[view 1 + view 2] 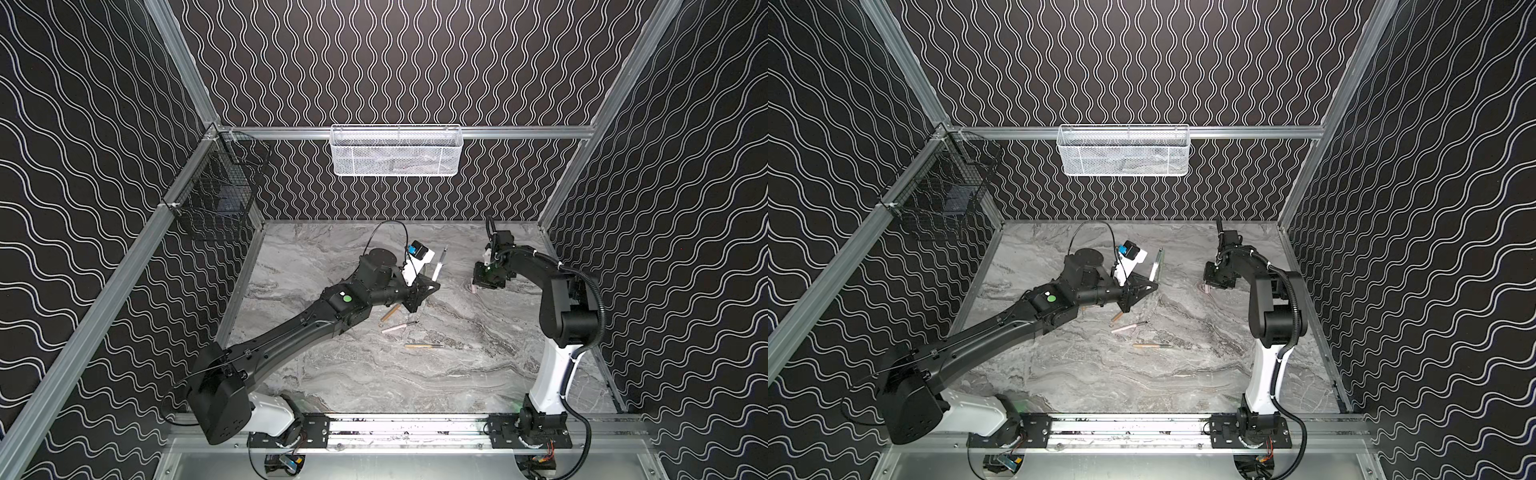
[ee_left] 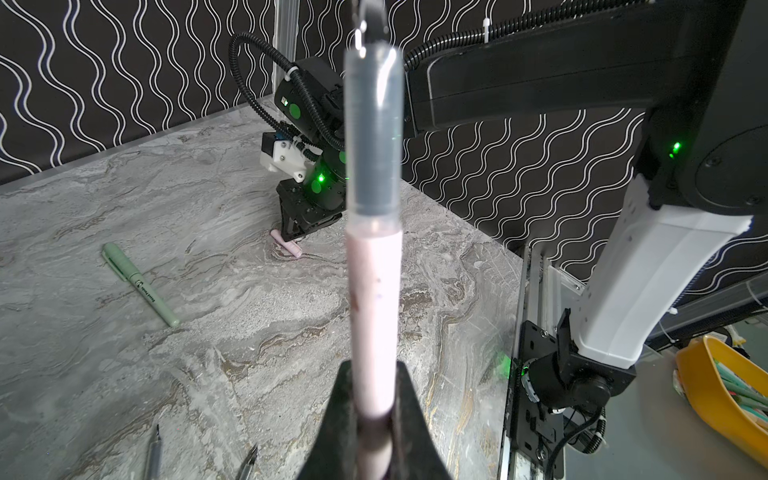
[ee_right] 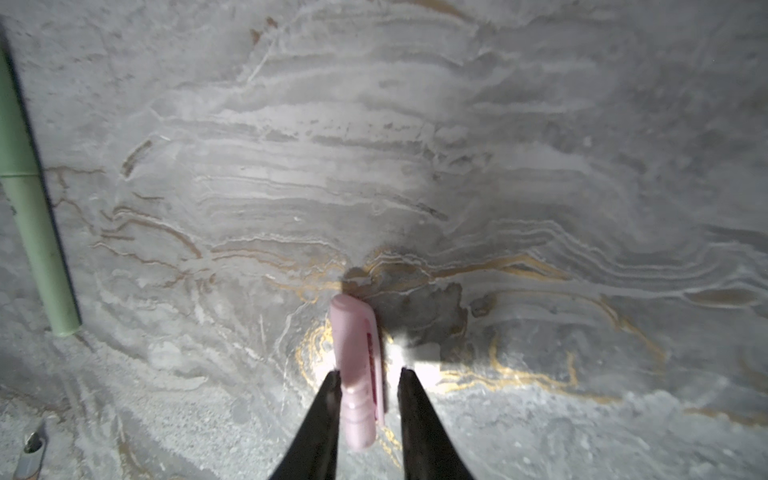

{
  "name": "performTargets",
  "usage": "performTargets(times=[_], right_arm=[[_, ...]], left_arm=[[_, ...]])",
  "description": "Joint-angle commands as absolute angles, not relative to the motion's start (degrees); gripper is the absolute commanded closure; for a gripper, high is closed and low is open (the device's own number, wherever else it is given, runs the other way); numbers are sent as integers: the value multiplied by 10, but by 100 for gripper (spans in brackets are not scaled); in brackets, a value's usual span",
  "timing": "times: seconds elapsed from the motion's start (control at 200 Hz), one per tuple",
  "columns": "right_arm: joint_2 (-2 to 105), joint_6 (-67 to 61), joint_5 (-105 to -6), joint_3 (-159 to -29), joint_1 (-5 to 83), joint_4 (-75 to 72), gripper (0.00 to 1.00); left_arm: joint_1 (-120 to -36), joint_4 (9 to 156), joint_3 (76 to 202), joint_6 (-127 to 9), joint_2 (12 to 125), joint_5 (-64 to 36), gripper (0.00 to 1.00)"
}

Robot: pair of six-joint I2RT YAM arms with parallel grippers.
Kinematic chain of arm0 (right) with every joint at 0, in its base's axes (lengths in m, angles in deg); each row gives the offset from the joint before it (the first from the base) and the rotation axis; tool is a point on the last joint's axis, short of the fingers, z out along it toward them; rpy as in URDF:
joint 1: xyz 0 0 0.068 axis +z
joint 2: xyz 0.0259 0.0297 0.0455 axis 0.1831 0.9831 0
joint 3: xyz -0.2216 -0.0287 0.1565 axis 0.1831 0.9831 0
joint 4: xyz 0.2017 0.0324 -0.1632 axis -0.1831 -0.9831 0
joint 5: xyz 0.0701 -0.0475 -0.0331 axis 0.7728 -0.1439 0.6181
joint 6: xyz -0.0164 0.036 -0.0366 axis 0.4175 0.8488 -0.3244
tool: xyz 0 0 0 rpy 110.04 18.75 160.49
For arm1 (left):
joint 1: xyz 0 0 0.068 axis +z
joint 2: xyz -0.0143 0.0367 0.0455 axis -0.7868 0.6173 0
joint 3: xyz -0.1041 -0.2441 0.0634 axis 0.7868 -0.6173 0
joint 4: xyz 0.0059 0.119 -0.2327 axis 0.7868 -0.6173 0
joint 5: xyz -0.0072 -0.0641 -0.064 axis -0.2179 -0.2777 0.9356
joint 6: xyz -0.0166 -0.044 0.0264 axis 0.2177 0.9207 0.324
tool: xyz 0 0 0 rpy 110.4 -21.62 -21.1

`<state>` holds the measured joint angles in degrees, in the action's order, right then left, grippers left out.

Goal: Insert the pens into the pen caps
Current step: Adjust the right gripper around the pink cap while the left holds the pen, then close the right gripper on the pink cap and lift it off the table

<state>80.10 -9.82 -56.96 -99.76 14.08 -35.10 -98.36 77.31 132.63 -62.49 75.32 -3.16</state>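
My left gripper point(image 2: 374, 370) is shut on a pale pink pen point(image 2: 374, 291), held off the table with its clear grey section and dark tip pointing away; in both top views it slants up point(image 1: 438, 266) point(image 1: 1156, 266). My right gripper point(image 3: 368, 372) stands open at the table, its jaws astride a short pink pen cap point(image 3: 351, 332). The cap rests against one finger, with a gap to the other. In the top views that cap point(image 1: 473, 286) peeks out under the right gripper point(image 1: 482, 284). A tan pen point(image 1: 390, 311), a pink pen point(image 1: 399, 327) and another tan pen point(image 1: 424, 345) lie uncapped mid-table.
A capped green pen point(image 2: 139, 284) lies on the marble, not far from the right gripper. A white mesh basket point(image 1: 395, 151) hangs on the back wall, a black wire basket point(image 1: 216, 195) on the left wall. A yellow bin point(image 2: 706, 374) sits outside the cell.
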Motion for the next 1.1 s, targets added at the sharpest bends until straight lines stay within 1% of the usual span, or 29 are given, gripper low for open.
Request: performTargets(times=[0.0,0.601,0.801,0.851,0.981,1.096], right_arm=[[807,-101,-564,-1003,141,-349,73],[817,-105,-586,-994,141,-340,79],[810,-102,-603,-991,143,-334,83],[808,-104,-604,-989,144,-332,83],[813,-107,-604,-997,149,-340,77],[818,-105,-606,-998,154,-342,76]], left_arm=[[-984,784,1331,-636,756,-27,100],[-986,784,1331,-637,758,-27,100],[-986,783,1331,-638,757,-29,100],[-986,783,1332,-639,757,-30,100],[-986,783,1333,-638,756,-29,100],[-986,782,1333,-639,754,-29,100]])
